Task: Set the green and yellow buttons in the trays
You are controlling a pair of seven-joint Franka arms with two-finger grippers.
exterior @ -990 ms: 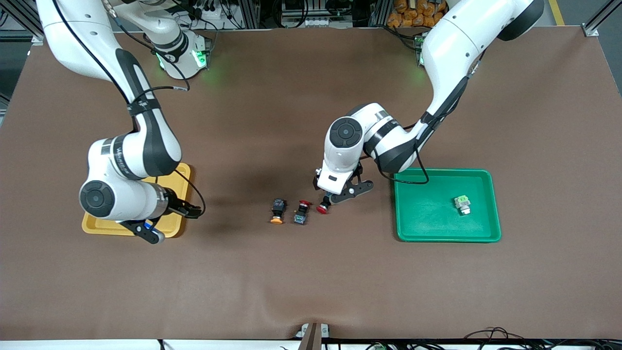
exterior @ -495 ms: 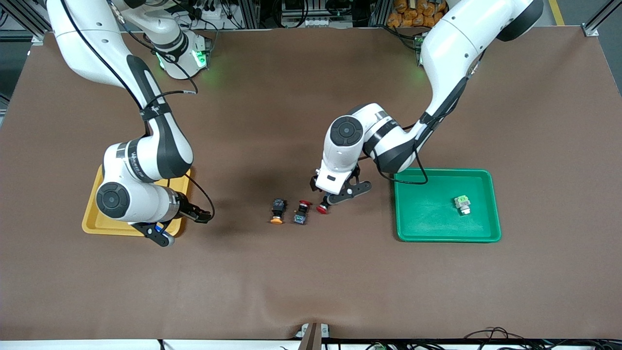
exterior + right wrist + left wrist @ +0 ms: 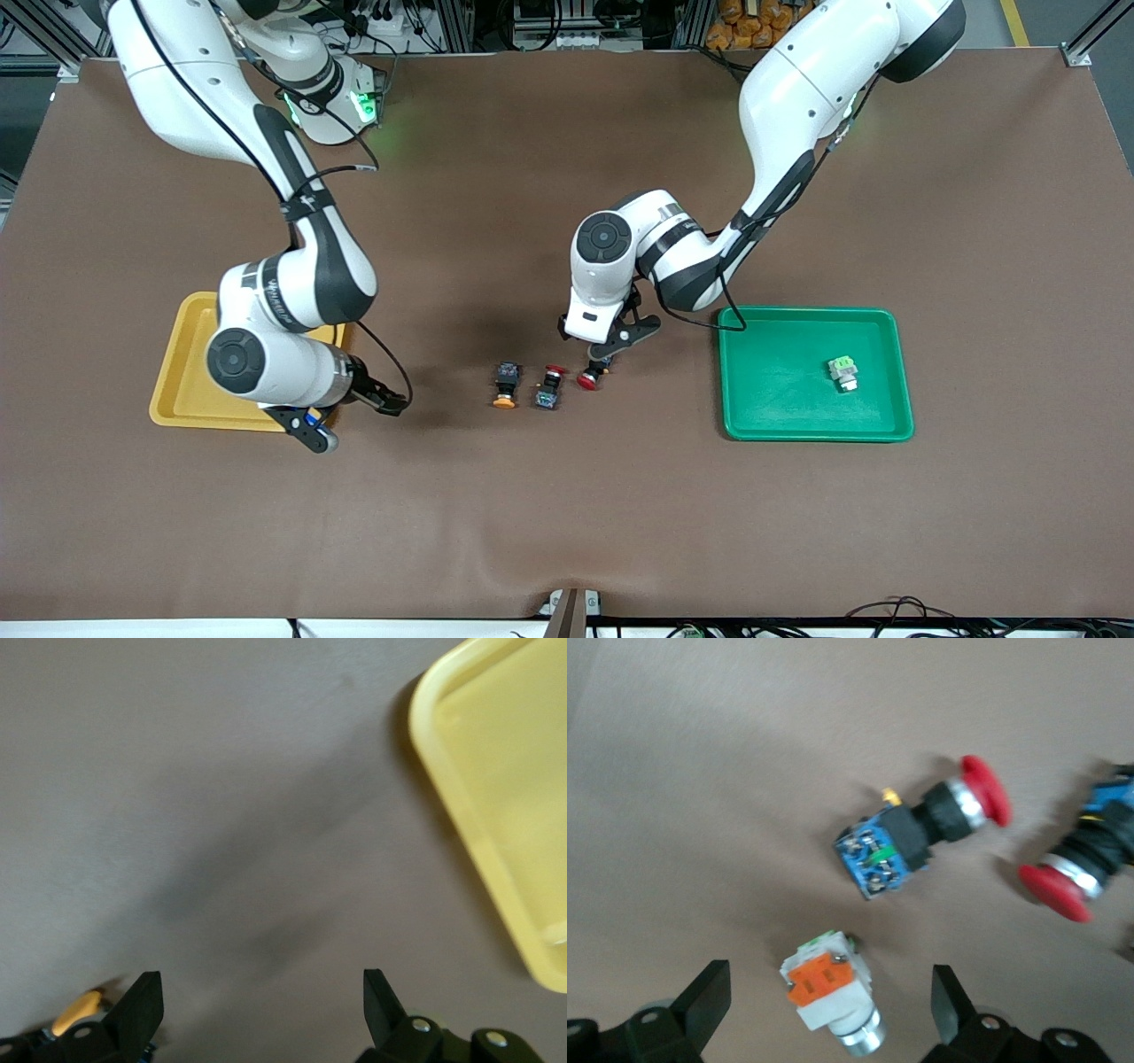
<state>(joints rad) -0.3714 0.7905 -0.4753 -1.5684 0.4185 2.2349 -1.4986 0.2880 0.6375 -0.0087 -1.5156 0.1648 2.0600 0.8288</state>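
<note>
Open left gripper (image 3: 611,349) low over the brown table mat (image 3: 673,496), its spread fingers flanking a whitish push-button with orange block (image 3: 831,997); blue-based red-capped button (image 3: 921,837) and second red-capped button (image 3: 1063,877) crowd close by; bare mat to the green plastic tray (image 3: 726,381); open right gripper (image 3: 356,422) beside the yellow plastic tray (image 3: 168,394), with bare mat ahead.

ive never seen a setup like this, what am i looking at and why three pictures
Two white robot arms stand at a brown table. The big picture looks down from across the table; the other two come from cameras on each arm's wrist. The left hand, open and empty, hangs over a whitish button with an orange block, beside red-capped buttons. The right hand, also open and empty, is by the yellow tray. A black button with an orange-yellow cap lies on the table. A pale green button lies in the green tray.
</note>
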